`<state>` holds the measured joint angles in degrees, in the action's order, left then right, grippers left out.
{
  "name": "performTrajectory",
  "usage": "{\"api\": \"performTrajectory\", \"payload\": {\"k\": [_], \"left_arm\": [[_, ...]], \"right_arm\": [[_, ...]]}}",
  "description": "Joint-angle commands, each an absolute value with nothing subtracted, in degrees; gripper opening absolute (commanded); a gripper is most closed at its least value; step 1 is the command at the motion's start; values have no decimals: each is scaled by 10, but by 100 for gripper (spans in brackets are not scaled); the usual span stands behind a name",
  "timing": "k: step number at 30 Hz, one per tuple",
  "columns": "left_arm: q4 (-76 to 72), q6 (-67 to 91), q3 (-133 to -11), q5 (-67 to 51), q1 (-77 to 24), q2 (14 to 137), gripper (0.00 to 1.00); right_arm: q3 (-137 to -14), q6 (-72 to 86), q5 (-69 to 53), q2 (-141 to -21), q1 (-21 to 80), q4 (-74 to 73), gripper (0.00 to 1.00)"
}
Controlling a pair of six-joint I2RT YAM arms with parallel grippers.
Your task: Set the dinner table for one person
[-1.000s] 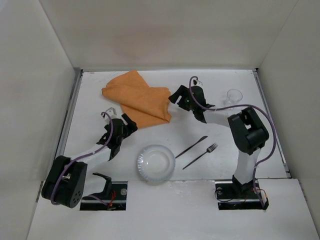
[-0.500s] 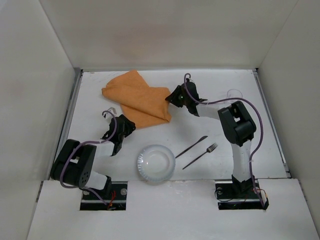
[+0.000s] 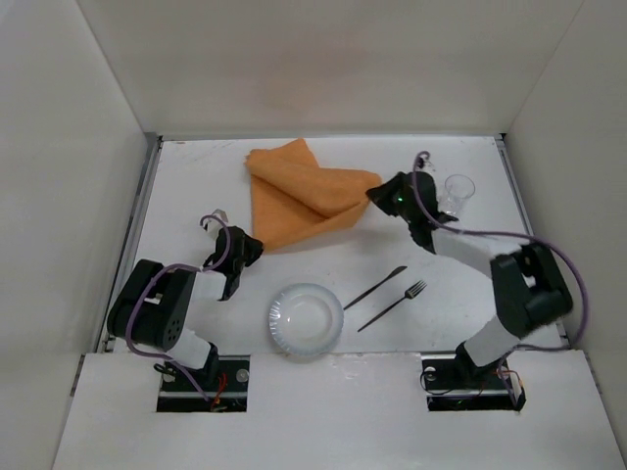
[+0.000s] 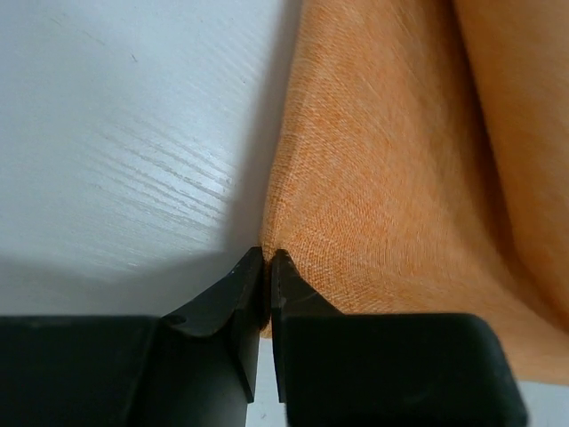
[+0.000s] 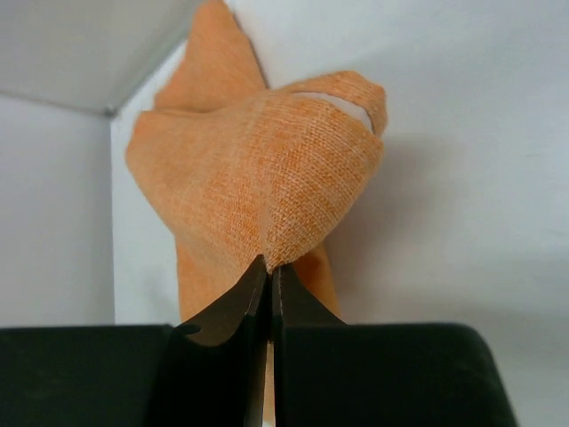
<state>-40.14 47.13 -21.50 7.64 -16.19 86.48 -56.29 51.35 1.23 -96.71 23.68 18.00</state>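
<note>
Dinner table (image 3: 196, 191) bears woven orange cloth (image 3: 304, 196), left tool (image 4: 267, 258) and right tool (image 5: 269, 265) pinching.

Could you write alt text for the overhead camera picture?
Two robot arms pinch a rumpled orange cloth on a white table: the left end effector at its near-left corner, the right end effector at its right corner. A plate, knife and fork lie nearer the arms; a glass stands far right.

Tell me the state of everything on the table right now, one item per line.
orange placemat: rumpled, folded over itself
left gripper: jaws shut on the placemat's edge
right gripper: jaws shut on a placemat corner
plate: empty
glass: upright
knife: lying flat
fork: lying flat
</note>
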Motion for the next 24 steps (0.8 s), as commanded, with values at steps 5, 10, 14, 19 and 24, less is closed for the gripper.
{"api": "performTrajectory", "payload": {"k": [5, 10, 14, 19, 24], "left_arm": [[-405, 476, -207, 94, -155, 883, 3], [-398, 478, -204, 106, -161, 865, 3], [-393, 477, -192, 130, -167, 832, 5], [-361, 454, -198, 162, -177, 781, 30], [-316, 432, -222, 205, -169, 734, 57]], "right_arm": [[-319, 530, 215, -788, 238, 180, 8], [-281, 537, 229, -749, 261, 131, 10], [-290, 513, 251, -734, 285, 104, 12], [-317, 477, 207, -764, 271, 140, 23], [-350, 470, 176, -795, 257, 164, 22]]}}
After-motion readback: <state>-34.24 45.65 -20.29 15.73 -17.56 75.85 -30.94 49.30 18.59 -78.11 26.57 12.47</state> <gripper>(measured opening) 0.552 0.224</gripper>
